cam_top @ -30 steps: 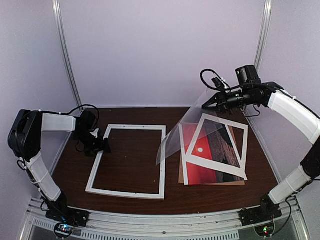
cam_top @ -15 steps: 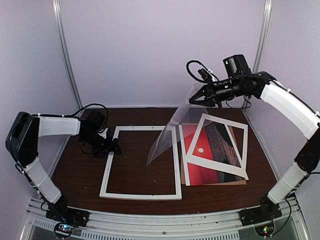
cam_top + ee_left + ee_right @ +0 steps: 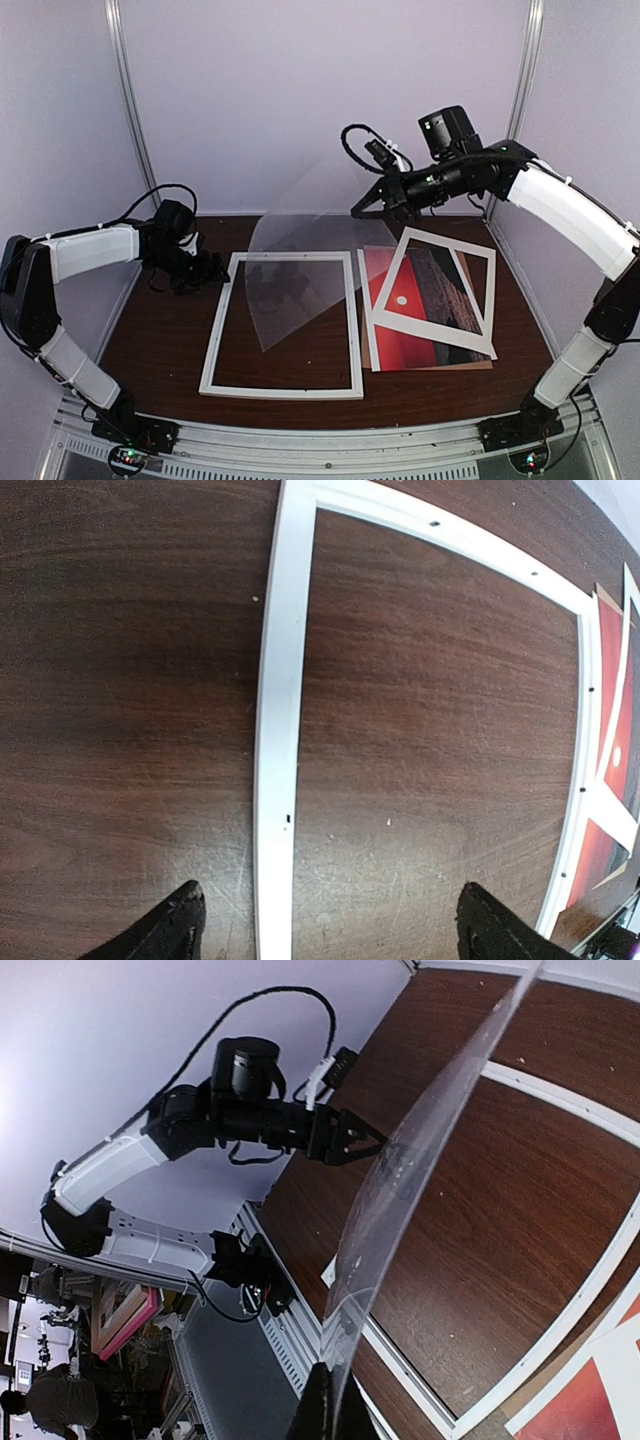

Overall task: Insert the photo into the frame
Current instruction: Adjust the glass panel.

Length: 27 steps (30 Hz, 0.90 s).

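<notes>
Swung leftward since a second ago, the right end effector (image 3: 358,210) now carries the clear sheet (image 3: 300,270) above the frame (image 3: 217,325) rather than over the photo (image 3: 398,350). It is clenched on the middle of the sheet's edge, and the sheet hangs down at a slant with its lower end over the frame's opening. The frame itself has slid to the right across the bench (image 3: 160,330) and lies flat, its right rail just beside the photo's left edge. The left end effector (image 3: 220,270) has drawn back toward the left and sits low beside the frame's upper left corner. It is released, fingers spread wide with nothing between them but the frame's left rail on the bench below. The photo lies flat on the right side of the bench, on a brown backing board (image 3: 440,367), with a white paper mat (image 3: 450,243) resting askew on top of it.
</notes>
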Motion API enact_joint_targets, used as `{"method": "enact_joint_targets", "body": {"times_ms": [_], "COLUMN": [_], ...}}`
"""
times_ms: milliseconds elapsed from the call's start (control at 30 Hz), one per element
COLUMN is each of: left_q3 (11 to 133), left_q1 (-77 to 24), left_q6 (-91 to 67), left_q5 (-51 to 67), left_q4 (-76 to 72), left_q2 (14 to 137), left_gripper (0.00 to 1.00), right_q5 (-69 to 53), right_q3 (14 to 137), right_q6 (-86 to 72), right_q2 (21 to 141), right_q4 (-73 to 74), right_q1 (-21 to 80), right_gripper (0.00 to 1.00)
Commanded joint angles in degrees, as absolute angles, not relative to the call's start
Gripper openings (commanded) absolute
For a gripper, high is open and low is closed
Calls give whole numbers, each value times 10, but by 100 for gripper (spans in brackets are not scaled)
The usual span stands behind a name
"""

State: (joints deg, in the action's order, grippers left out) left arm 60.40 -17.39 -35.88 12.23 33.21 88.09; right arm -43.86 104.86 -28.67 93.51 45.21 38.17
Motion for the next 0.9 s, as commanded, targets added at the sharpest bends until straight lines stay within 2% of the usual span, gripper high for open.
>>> {"method": "enact_joint_targets", "body": {"times_ms": [0,200,300,600,867], "left_q3": [619,629,631,621,605], "left_q1": [-170,-170,-171,-225,-302], "left_q6": [-342,-334,-331,-335,-386], "left_q5": [113,122,126,136,148], "left_q4": [338,338,338,318,239], "left_q2": [870,879,879,889,942], "left_gripper": [88,88,87,87,87], "right_q5": [-394,-358,-348,-245,-221], "right_q3": [911,715,654,589,515], "right_q6": [-310,-363,-389,-389,-442], "right_q2": [887,844,850,873,880], "right_q4": [429,345,305,311,233], "right_q1": [361,326,323,317,316], "right_gripper": [0,0,0,0,2]}}
